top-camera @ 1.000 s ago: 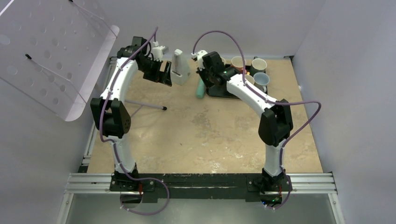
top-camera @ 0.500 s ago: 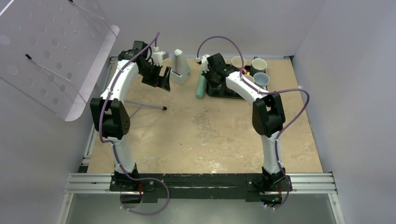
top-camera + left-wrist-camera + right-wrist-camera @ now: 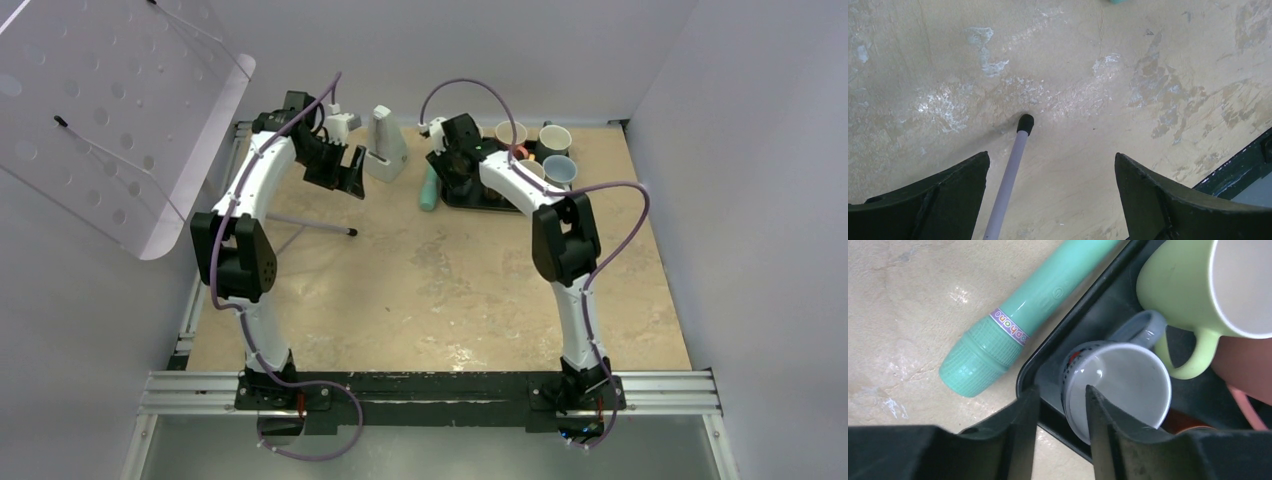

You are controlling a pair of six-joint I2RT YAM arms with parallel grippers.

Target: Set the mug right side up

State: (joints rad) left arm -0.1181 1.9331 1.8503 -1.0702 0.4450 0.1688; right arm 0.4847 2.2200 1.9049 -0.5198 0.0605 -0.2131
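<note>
A grey-white mug (image 3: 1128, 385) with a grey handle stands in the near left corner of the black tray (image 3: 1108, 302), its mouth open towards the right wrist camera. My right gripper (image 3: 1063, 405) is opening at its rim, one finger inside the mug and one outside. In the top view the right gripper (image 3: 455, 165) covers the mug at the tray's left end (image 3: 470, 200). My left gripper (image 3: 1053, 165) is open and empty, hovering over the bare table at the back left (image 3: 350, 170).
A teal cylinder (image 3: 1023, 325) lies on the table just left of the tray (image 3: 429, 188). A light green mug (image 3: 1188, 290) and a pink mug (image 3: 1243, 365) crowd the grey mug. Several cups (image 3: 555, 138) stand behind. A white rod (image 3: 1010, 170) and a white stand (image 3: 385, 145) are near the left gripper.
The right arm's elbow has swung left and nearer the tray while the wrist turned over the mug. The left gripper has shifted slightly and stays open.
</note>
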